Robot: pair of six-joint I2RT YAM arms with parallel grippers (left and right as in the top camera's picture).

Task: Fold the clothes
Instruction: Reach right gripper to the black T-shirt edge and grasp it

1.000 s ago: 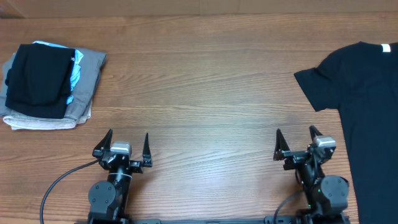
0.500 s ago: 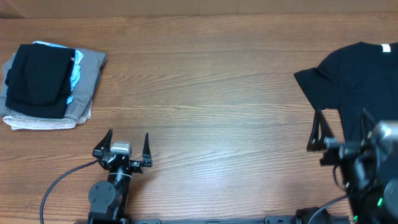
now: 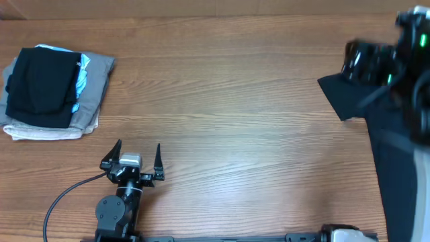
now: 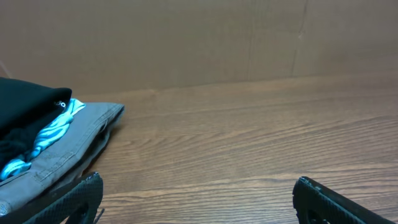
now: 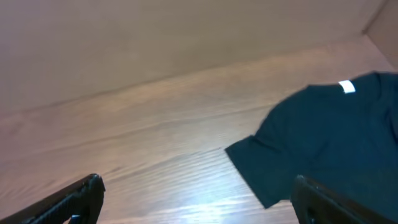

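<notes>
Overhead, the shirt lies at the table's right edge. It is soft, matte black fabric spread flat, with one short sleeve jutting toward the middle as a blunt wedge. The right arm hangs over it as a dark blur with green glints, so much of the body is hidden from this view.

The right wrist view is clearer. The sleeve hem is straight, the cloth smooth with hardly a wrinkle, and a small white rectangular label sits at the far collar. The right claw is spread wide, its two black fingers at the frame's lower corners. Bare wood and part of the shirt show between them, and they hold nothing.

The left claw sits near the table's front edge, well apart from the shirt. Its pointed black fingers stand splayed like a pair of horns, released and empty. A thin dark cable curves away from its base.

At the far left is a folded stack, a rough rectangle with rounded corners. A black piece lies on top and a light blue piece peeks out beneath it, crumpled in the left wrist view. A grey-beige piece of coarser weave, with a stitched hem, forms the base.

The table is brown wood, or a wood-look surface, with long grain lines running left to right and a soft sheen.
</notes>
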